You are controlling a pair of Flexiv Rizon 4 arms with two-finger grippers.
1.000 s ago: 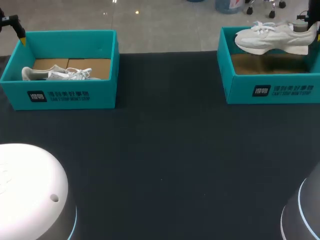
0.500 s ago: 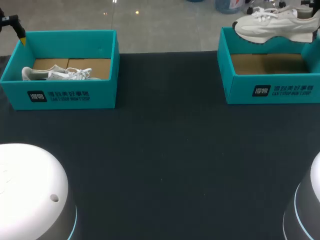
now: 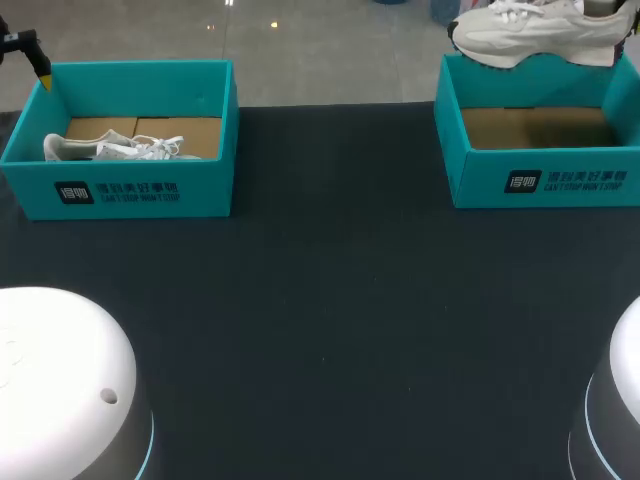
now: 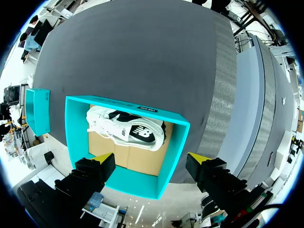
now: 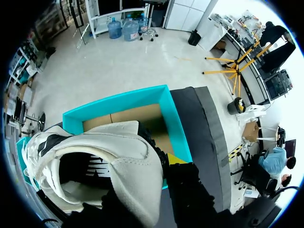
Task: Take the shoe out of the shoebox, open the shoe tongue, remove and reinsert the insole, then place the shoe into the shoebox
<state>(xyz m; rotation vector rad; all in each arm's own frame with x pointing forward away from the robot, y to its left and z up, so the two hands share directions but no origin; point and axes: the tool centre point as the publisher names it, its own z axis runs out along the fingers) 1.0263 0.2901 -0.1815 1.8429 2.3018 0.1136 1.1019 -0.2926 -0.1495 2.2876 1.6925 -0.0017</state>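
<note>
R gripper (image 5: 160,165) is clamped on the heel of the white shoe (image 3: 530,35); one yellow tip shows outside the heel wall, the other finger is hidden by the shoe. Shoe hangs sole-down, approx level, over the far wall of the R box (image 3: 540,180), clear of its cardboard floor. Long axis runs side to side across the table (image 3: 330,330): heel at the gripper, toe toward my L side; so tongue & laces lie ahead of the fingers, opening upward. Next move, I'd judge, = carry it over the table in front of the box w/o swinging the toe into the near wall.

L gripper (image 4: 153,160) hovers w/ fingers spread wide, nothing btwn them, above the far wall of the L box (image 4: 76,123); well apart from the held shoe, so R arm is the nearer one. A 2nd shoe (image 4: 126,130) lies on its side in the L box.

Print: white logo + line of text on each box front; logo on the 2nd shoe's side; not read out.
</note>
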